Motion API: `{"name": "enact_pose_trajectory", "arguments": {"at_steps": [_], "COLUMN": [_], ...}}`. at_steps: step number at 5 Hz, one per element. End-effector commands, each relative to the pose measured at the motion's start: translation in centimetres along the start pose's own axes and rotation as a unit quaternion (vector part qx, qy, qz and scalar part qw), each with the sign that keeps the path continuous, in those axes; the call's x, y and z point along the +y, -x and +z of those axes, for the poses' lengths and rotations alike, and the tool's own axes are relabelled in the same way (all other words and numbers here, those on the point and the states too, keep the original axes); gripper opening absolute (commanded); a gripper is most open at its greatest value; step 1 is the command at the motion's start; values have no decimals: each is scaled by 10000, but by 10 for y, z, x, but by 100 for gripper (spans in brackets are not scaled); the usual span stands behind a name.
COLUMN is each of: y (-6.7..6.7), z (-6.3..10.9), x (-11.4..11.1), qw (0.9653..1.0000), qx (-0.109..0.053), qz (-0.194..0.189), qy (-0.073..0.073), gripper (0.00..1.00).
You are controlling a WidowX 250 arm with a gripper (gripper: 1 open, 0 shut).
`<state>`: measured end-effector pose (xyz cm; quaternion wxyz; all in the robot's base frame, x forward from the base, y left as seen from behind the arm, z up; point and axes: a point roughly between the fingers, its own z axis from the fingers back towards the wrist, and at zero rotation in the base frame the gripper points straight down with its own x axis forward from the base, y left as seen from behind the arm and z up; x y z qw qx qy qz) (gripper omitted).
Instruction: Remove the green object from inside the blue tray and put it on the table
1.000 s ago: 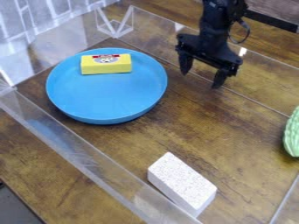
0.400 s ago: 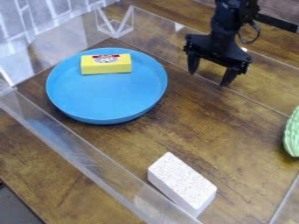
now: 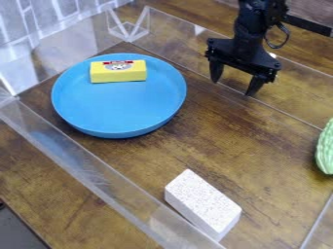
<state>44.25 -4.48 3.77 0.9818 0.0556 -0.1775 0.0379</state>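
Note:
The green object (image 3: 324,148), light green and bumpy, lies on the dark wooden table (image 3: 260,136) at the right edge of the view, partly cut off and well outside the blue tray (image 3: 92,112). That round shallow tray sits left of centre and holds only a yellow labelled block (image 3: 119,70). My black gripper (image 3: 237,81) hangs low over the table to the right of the tray, pointing down, open, with nothing between its fingers. It stands well up and left of the green object.
A white speckled sponge-like block (image 3: 203,202) lies near the front edge. Clear acrylic walls (image 3: 78,160) run along the front-left and back of the table. Bare wood lies between the tray, the gripper and the green object.
The gripper has shifted slightly right and farther back from one second ago, still open. Over the last half second nothing has visibly moved.

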Motion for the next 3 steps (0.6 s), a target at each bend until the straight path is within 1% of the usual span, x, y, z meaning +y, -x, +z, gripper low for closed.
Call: {"name": "enact_pose_trajectory", "arguments": {"at_steps": [1, 3], "y": [-11, -12], "z": [5, 13], "x": [5, 13], "qw": [9990, 9975], "qx": [-380, -496], "qz": [-154, -388], "qy": [172, 314], "gripper": [100, 100]}}
